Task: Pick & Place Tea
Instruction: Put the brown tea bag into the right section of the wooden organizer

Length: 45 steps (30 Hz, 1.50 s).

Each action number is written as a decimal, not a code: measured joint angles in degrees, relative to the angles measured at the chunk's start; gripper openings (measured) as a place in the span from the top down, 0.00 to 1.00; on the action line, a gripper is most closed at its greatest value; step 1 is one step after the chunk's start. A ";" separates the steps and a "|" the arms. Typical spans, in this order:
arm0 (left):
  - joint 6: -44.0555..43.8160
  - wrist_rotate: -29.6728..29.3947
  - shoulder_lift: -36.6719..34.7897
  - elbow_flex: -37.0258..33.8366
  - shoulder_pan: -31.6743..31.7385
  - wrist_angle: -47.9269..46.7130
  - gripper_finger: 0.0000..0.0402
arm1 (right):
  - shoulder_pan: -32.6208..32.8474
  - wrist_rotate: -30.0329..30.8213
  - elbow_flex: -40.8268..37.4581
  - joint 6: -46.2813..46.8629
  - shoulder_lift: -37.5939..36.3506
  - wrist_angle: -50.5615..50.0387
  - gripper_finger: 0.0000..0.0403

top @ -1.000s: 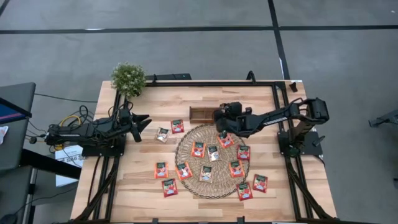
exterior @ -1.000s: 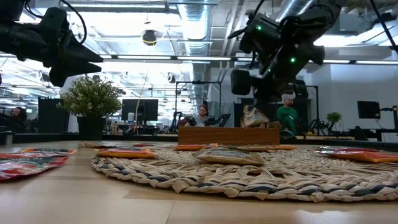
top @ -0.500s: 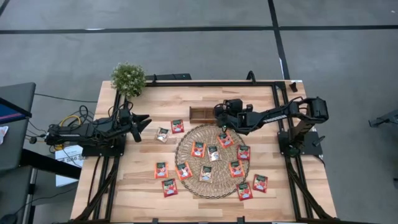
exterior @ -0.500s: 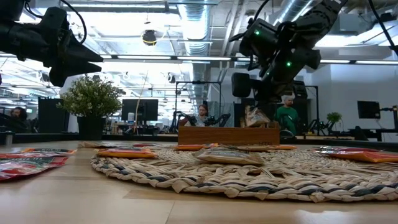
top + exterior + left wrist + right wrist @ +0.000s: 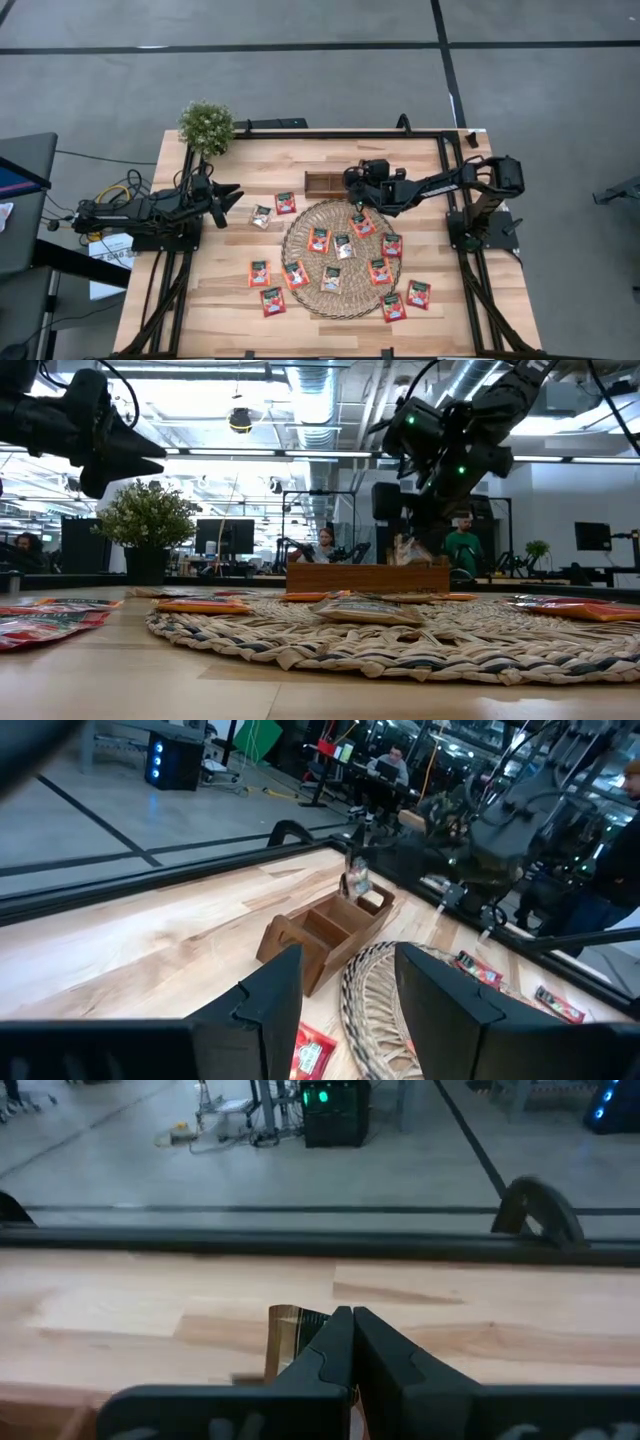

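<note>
The table carries the mat, strewn with tea, and beyond its far edge the tray. My left gripper waits over the table's left side, fingers apart. My right gripper hangs over the tray's right end, clamped on one sachet, which dangles just above the wall. I judge I should lower squarely into that compartment before letting go, or it may catch the rim.

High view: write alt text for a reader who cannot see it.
The right gripper holds a tea sachet over the small wooden tray. About fourteen more sachets lie on and around the round woven mat. The left gripper waits open at the table's left, near a potted plant.
</note>
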 joint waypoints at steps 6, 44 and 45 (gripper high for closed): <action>0.00 0.03 0.00 0.01 0.00 0.59 0.62 | 0.19 -0.48 0.09 -0.09 2.30 2.48 1.00; 0.37 -0.04 0.00 0.02 0.00 2.02 0.62 | -1.00 -4.22 0.15 -5.41 2.30 2.67 1.00; 0.37 -0.04 0.00 0.01 0.02 2.02 0.62 | -1.10 -4.51 0.15 -5.41 2.30 2.69 0.99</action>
